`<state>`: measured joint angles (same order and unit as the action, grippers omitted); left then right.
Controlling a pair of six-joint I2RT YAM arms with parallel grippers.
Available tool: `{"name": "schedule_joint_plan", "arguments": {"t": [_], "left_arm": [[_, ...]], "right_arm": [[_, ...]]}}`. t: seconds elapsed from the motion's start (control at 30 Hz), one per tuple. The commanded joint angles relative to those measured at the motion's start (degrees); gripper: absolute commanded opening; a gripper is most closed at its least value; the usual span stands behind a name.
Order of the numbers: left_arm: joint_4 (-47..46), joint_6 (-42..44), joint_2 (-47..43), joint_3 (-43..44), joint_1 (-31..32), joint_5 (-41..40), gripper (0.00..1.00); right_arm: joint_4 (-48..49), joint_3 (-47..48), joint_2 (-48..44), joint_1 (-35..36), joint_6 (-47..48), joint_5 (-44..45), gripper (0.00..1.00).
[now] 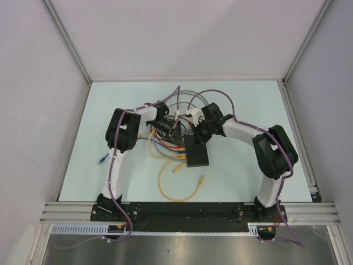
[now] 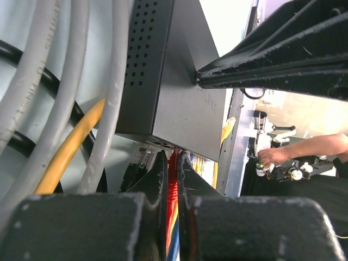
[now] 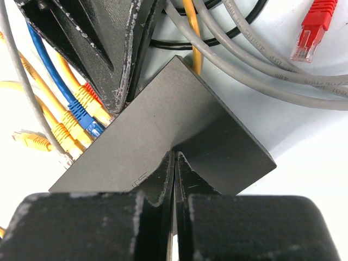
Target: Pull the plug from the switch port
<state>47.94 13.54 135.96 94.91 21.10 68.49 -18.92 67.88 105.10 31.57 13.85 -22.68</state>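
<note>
From above, the switch [image 1: 197,152] lay flat on the table [image 1: 253,110] between the two arms, amid a tangle of cables. The left gripper [image 1: 175,134] reached in at the switch's far left corner, and the right gripper [image 1: 198,132] sat at its far edge. A yellow cable [image 1: 177,190] looped on the near side of the switch. A blue-ended cable [image 1: 102,160] lay well off to its left.

In the left wrist view, the left gripper's fingers [image 2: 157,179] were pinched almost together, with the red plug [image 2: 173,187] in the slim gap between them, right at the switch's socket edge. Grey cables [image 2: 65,81] and an orange-yellow lead [image 2: 70,147] ran beside the switch's perforated side. The right gripper's dark fingers pressed on the switch's flat top.

In the right wrist view, the right gripper's fingers [image 3: 155,182] were closed against each other, holding nothing, with their tips resting on the switch's top face. Yellow plugs [image 3: 92,102] and a blue plug [image 3: 84,117] lined the switch's socket edge beside the left gripper's tips. A loose red connector [image 3: 312,30] lay apart from the switch, beyond the grey cables.
</note>
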Motion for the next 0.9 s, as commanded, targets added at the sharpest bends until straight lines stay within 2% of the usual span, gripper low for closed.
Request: {"name": "schedule_joint_plan", "arguments": {"t": [0.0,0.1,0.3,0.37,0.57,0.63,0.87], "left_arm": [[-0.4,1.8,0.6,5.4,-0.1,-2.6,0.0],[1.4,4.3,1.1,4.8,0.0,-2.7,0.0],[-0.7,5.3,-0.9,-2.5,0.2,-1.7,0.0],[1.3,6.6,0.0,-1.0,0.1,-1.7,0.0],[8.7,9.3,3.5,11.2,-0.7,-4.6,0.0],[9.3,10.0,4.0,11.3,-0.6,-4.8,0.0],[8.7,12.8,1.9,1.8,0.3,-3.4,0.0]], "right_arm": [[-6.0,-2.4,3.1,1.4,1.3,3.0,0.0],[-6.0,-2.5,3.1,1.6,1.4,3.1,0.0],[-6.0,-2.5,2.9,1.7,1.7,3.3,0.0],[-6.2,-2.5,2.9,1.7,1.8,3.4,0.0],[-6.2,-2.5,3.1,1.7,1.9,3.3,0.0],[-6.2,-2.5,3.1,1.7,2.0,3.3,0.0],[-6.2,-2.5,2.9,1.7,2.2,3.5,0.0]]}}
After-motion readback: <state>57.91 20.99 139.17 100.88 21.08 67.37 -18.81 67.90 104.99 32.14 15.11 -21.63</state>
